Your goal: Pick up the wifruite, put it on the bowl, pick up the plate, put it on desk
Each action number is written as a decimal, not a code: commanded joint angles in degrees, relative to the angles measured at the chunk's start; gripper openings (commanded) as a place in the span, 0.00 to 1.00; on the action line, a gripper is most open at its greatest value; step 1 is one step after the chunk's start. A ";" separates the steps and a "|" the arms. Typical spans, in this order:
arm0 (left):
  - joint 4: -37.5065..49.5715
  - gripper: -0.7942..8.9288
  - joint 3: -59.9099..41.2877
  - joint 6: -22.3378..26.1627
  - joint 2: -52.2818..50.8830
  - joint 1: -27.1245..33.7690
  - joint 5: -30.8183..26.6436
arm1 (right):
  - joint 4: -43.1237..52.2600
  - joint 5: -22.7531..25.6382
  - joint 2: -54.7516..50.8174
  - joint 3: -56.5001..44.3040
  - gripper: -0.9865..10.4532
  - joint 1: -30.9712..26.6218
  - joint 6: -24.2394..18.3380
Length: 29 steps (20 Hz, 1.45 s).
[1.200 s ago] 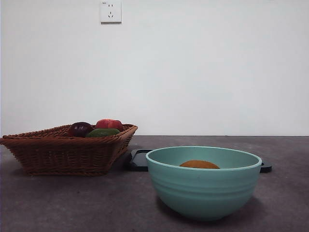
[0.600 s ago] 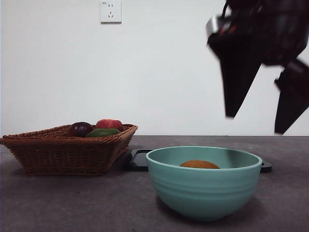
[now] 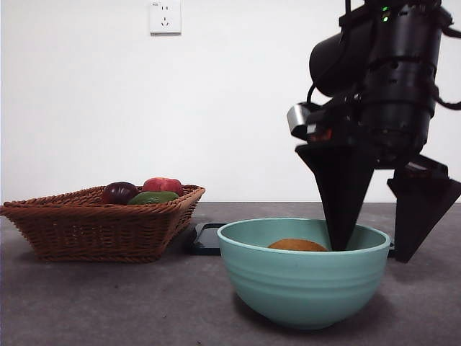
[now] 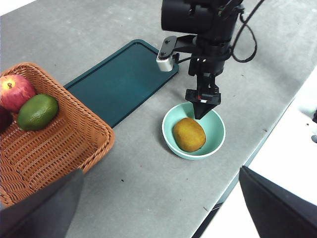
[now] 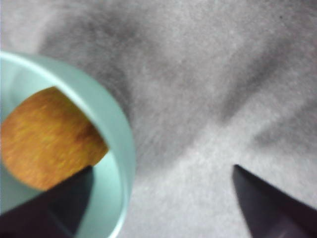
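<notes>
My right hand (image 3: 374,249) straddles the bowl (image 3: 302,277) rim at its 3 o'clock, jaws apart; wifruite (image 3: 297,246) sits inside. I'd clamp the rim squarely, probably, before lifting off the worktop (image 3: 108,303).

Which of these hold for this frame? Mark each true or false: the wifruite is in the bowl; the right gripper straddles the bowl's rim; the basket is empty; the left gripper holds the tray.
1. The wifruite lies in the bowl. True.
2. The right gripper straddles the bowl's rim, fingers open. True.
3. The basket is empty. False: it holds a green fruit and a red fruit.
4. The left gripper holds the dark tray. False: it is open and holds nothing.
</notes>
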 commanded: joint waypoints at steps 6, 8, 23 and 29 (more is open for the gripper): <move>0.63 0.60 0.52 1.55 0.31 -0.39 -0.15 | 1.97 -2.10 2.01 0.87 0.09 0.94 0.04; 0.74 0.60 0.52 1.73 0.31 -0.39 -0.17 | 2.45 -2.03 2.01 0.94 0.09 1.11 0.52; 1.03 0.60 0.55 3.04 0.31 -0.39 -0.15 | -9.22 4.61 10.27 29.35 0.09 -5.38 -0.70; 0.98 0.60 0.55 2.97 0.28 -0.39 -0.15 | -13.03 4.50 22.38 44.13 0.09 -9.51 -0.76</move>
